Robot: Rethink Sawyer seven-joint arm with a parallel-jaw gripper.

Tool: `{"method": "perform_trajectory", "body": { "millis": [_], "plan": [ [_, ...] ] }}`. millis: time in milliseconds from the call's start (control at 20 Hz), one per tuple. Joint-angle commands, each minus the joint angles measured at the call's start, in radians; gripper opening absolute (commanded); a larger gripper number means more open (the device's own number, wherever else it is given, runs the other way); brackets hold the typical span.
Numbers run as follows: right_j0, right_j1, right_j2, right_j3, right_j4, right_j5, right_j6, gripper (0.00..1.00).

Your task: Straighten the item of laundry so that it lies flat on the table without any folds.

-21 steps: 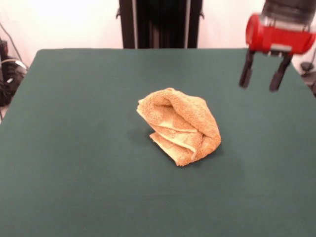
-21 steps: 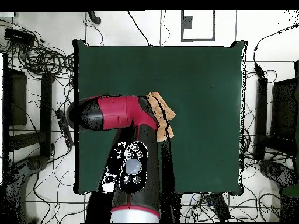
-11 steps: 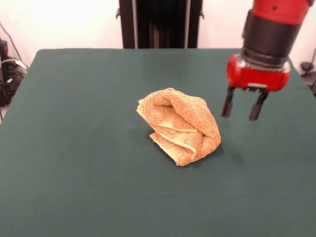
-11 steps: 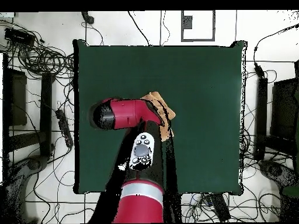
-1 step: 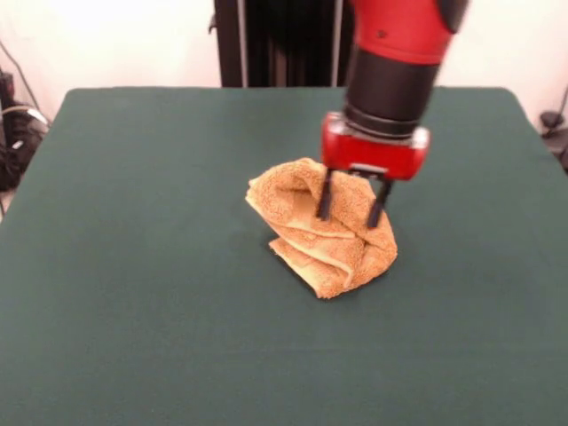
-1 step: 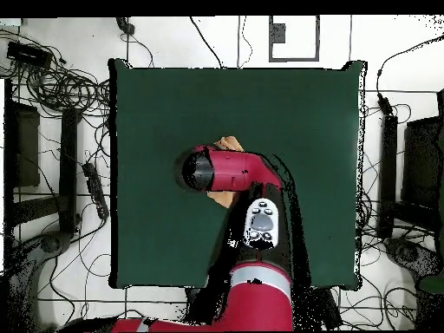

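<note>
A: What's the biggest thing in sight?

B: The large rectangular bench with its plain dark green cloth-like surface. From overhead the bench fills the middle, with cables strewn on the pale floor round it.

A: And after that?

B: The red and black robot arm, which reaches from the bottom edge of the overhead view up over the middle of the bench. In the front view the arm comes down from the top, just right of centre.

A: Where is the laundry?

B: The small orange-tan terry-cloth towel sits near the bench's centre, bunched into a rounded heap with several folds stacked on its near side. Overhead, only small bits of the towel peep out past the arm.

A: And the gripper?

B: The gripper, two dark fingers under a red wrist block, stands released, fingers spread and pointing down at the top of the heap. Whether the tips touch the cloth, I cannot tell. It grasps nothing.
</note>
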Motion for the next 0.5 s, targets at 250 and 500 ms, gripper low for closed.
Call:
{"method": "perform_trajectory", "body": {
  "millis": [250, 500],
  "plan": [
    [-0.031, 0.076, 0.135, 0.034, -0.025, -0.106, 0.089, 1.0],
    [-0.015, 0.159, 0.139, -0.015, -0.008, -0.183, 0.123, 1.0]
  ]
}}
